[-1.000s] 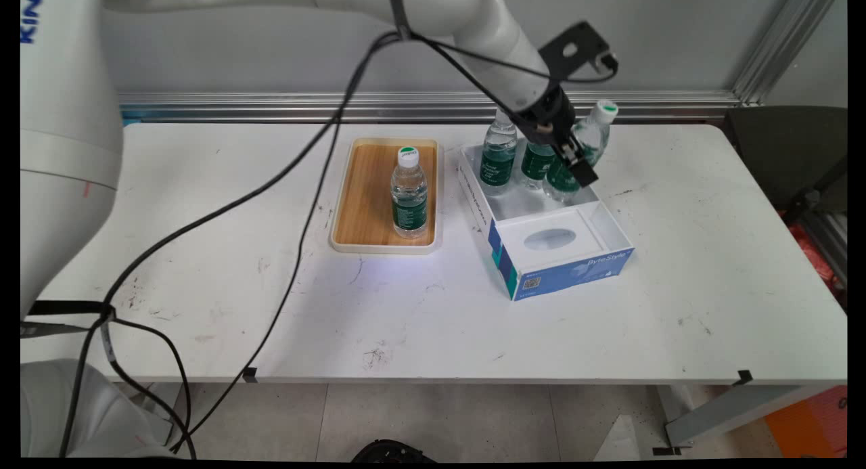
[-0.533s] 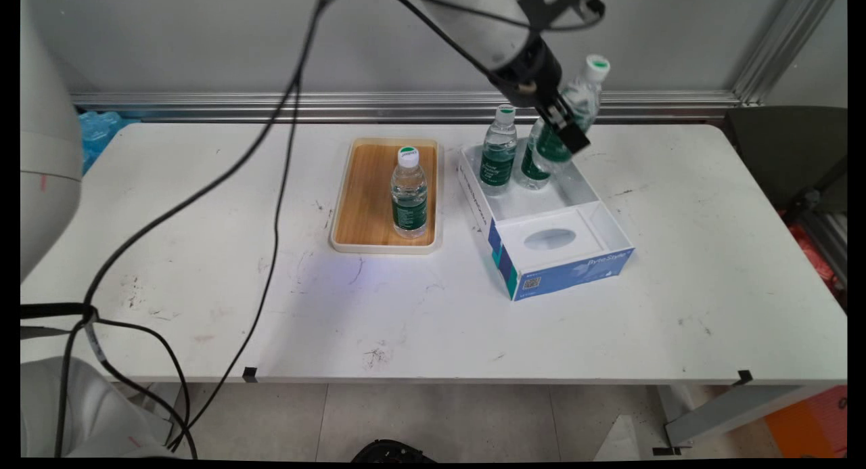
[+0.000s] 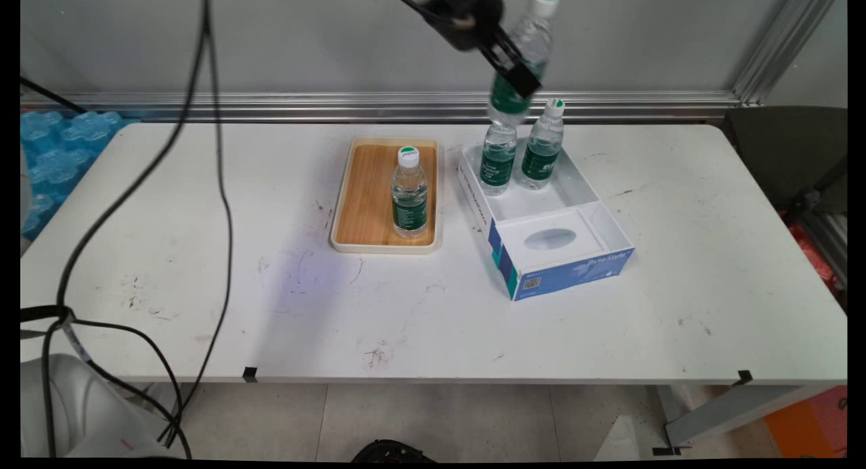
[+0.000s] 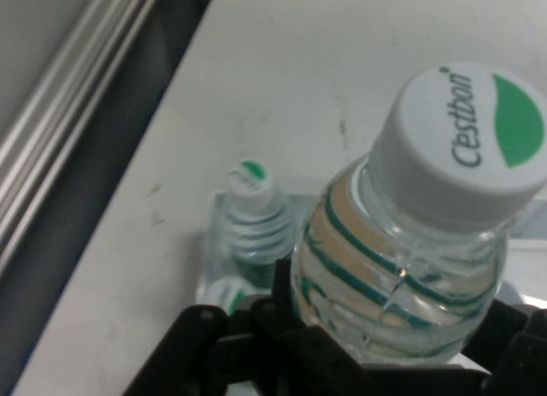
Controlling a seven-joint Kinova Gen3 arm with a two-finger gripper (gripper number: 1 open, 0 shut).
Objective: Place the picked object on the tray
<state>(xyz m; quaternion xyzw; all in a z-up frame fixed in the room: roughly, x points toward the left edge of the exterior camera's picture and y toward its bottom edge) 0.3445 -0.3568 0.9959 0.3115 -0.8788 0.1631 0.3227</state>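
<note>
Claw (image 3: 517,76) of mine clamped round the body of a water bottle (image 3: 521,56), held tilted high in the air over the far end of the open box (image 3: 582,242); side grip leaves the cap free; box far end holds two upright bottles (image 3: 500,159) (image 3: 542,154), near end bare; wooden tray (image 3: 365,191) beside box carries one upright bottle (image 3: 408,197) near its right edge.

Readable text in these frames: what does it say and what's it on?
"C'estbon": white cap with green patch of the clear water bottle clamped in the black gripper.
"PyreStyle" (roughly): blue front of the open white cardboard box.
QR code on that box, and the green bottle labels: too small to read.
</note>
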